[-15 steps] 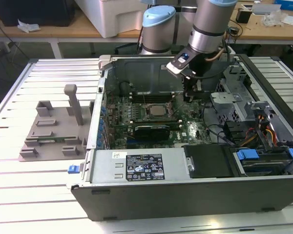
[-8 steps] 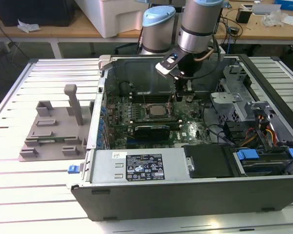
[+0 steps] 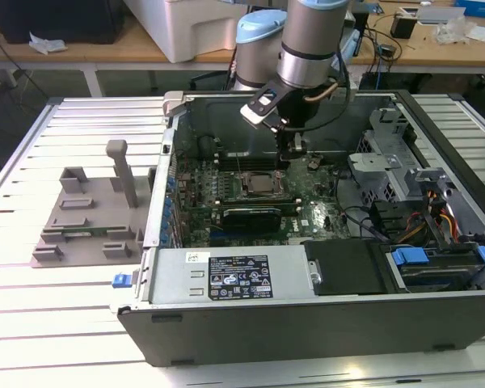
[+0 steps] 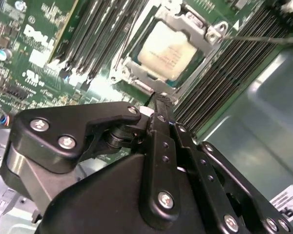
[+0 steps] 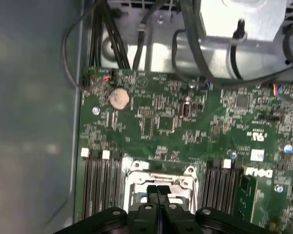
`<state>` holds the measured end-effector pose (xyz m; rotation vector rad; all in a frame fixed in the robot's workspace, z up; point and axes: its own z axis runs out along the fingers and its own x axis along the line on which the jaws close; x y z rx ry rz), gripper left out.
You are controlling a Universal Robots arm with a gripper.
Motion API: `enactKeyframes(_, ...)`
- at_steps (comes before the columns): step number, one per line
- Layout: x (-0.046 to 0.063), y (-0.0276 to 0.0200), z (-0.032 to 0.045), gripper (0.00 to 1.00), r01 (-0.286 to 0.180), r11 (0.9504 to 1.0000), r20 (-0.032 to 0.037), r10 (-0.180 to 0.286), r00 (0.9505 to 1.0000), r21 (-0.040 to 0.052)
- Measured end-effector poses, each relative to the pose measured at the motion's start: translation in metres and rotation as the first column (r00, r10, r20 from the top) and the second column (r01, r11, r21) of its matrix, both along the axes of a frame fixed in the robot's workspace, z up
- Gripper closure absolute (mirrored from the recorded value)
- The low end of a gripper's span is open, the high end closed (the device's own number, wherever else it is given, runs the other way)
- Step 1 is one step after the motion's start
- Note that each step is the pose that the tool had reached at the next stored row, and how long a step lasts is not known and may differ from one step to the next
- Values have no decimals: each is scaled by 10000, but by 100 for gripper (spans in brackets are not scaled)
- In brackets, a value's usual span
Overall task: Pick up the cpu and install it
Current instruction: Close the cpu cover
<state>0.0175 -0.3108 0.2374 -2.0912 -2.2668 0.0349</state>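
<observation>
On the exterior view's left I noted a grey fixture (image 3: 85,212) lying on the slatted table (image 3: 32,323), well apart from the work. Next along lay the open case (image 3: 307,323), on its side, with the green board (image 3: 315,212) exposed inside. A long black card (image 3: 255,215) ran across the board, just beside the socket (image 3: 246,191). The arm (image 3: 307,48) reached down into the case, and the gripper (image 3: 287,164) hung over the far edge of the socket. In the second wrist view the cpu (image 4: 168,54) sat in the socket, silver top up and level, with the metal frame around its rim. The gripper's tip was at the socket's edge. I could not tell whether it touched the frame. In the first wrist view both fingers (image 5: 151,195) were pressed together along their length with nothing between them, and they were centred over the socket. Black slots (image 5: 100,187) flanked the socket on both sides, and a coin cell (image 5: 119,98) sat on the board, well apart from the socket. Farthest to the exterior view's right I logged the drive bay (image 3: 436,267) with its blue latches.
</observation>
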Motion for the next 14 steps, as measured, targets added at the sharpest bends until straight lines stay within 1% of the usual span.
enactKeyframes(1,-40,0,-19,89,-2,10000,-1,2,10000,0)
enactKeyframes(3,-208,0,-89,89,0,10000,0,0,10000,1)
enactKeyframes(4,-250,0,-106,89,-1,10000,0,1,10000,1)
enactKeyframes(5,-332,0,-138,89,-1,10000,0,1,10000,0)
enactKeyframes(6,-381,0,-158,89,1,10000,0,-1,10000,0)
enactKeyframes(9,-596,-2,-252,89,1,10000,0,-1,10000,0)
enactKeyframes(12,-632,-16,-284,89,-1,10000,0,1,10000,1)
enactKeyframes(14,-634,-21,-298,89,0,10000,0,0,10000,6)
